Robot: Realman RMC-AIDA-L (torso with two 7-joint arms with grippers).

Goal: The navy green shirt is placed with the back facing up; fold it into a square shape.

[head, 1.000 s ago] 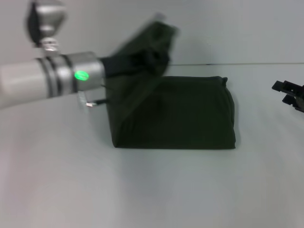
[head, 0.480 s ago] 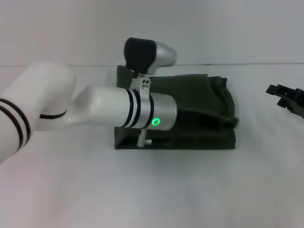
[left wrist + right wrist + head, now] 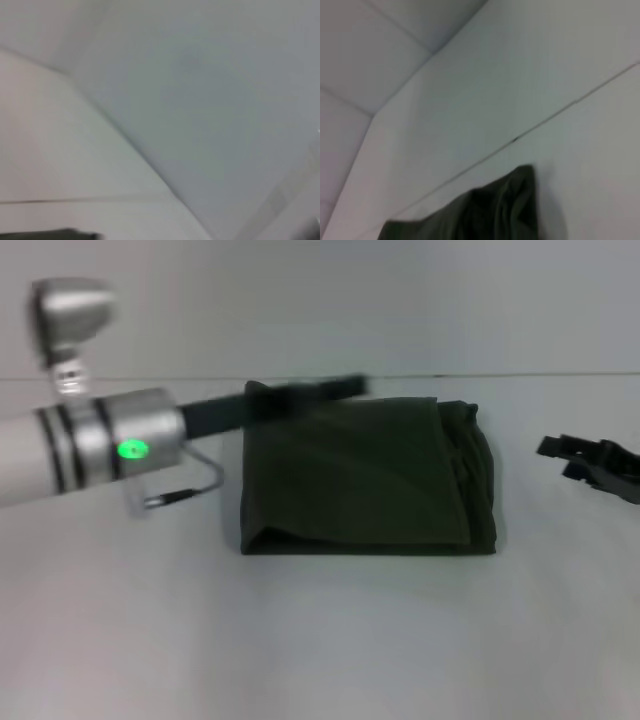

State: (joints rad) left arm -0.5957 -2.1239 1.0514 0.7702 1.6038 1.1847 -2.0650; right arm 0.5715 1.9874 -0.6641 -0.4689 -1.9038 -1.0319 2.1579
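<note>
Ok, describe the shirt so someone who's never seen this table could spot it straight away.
On the pale table, look at the middle, toward the far edge. The shirt lies there flat, folded into a near-square block, between the left gripper at its far left corner and the right gripper off to its right. It is the only soft, dark olive-green thing.

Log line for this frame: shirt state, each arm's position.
dark olive green shirt: folded, roughly square, flat on table | left tool: above shirt's far edge, blurred | right tool: off to shirt's right, clear of it
</note>
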